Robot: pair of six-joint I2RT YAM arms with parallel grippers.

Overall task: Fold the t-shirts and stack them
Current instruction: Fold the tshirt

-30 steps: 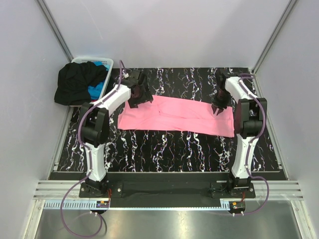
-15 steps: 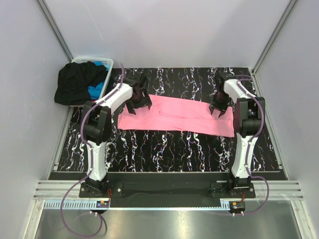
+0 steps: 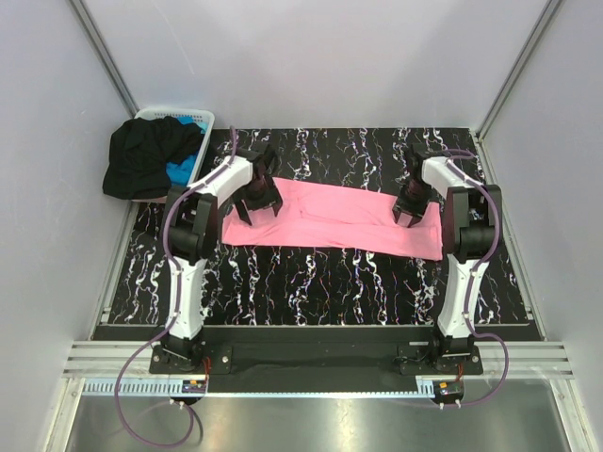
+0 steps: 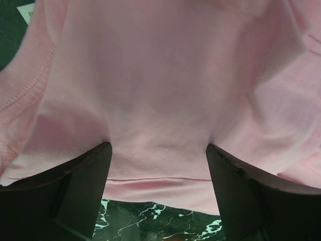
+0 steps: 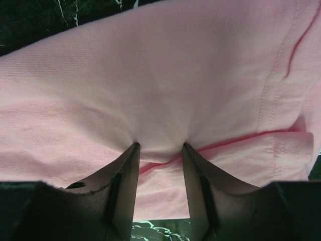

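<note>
Pink t-shirt [image 3: 330,221]: lies flat as a long folded band across the middle of the counter [image 3: 311,278], long axis from 9 o'clock to 3 o'clock, the 3 o'clock end a little nearer the arms. Seams and a hem line show in both wrist views.

Left hand [image 3: 257,209]: down on the shirt's 9 o'clock end, near its edge toward the arms. Jaws wide; both fingers [image 4: 75,188] press their tips into the cloth, with smooth pink stretched between them. Nothing clamped.

Right hand [image 3: 407,218]: down on the shirt toward its 3 o'clock end. Jaws narrow but apart; fingertips [image 5: 125,168] dent the cloth, with a small pucker and a hem line running between them. No cloth seen clamped.

Black t-shirt [image 3: 141,155]: bunched at 10 o'clock, off the counter's corner, draped over the white slotted basket [image 3: 193,117].

Blue t-shirt [image 3: 179,172]: crumpled in the same basket, mostly under the black one.
</note>
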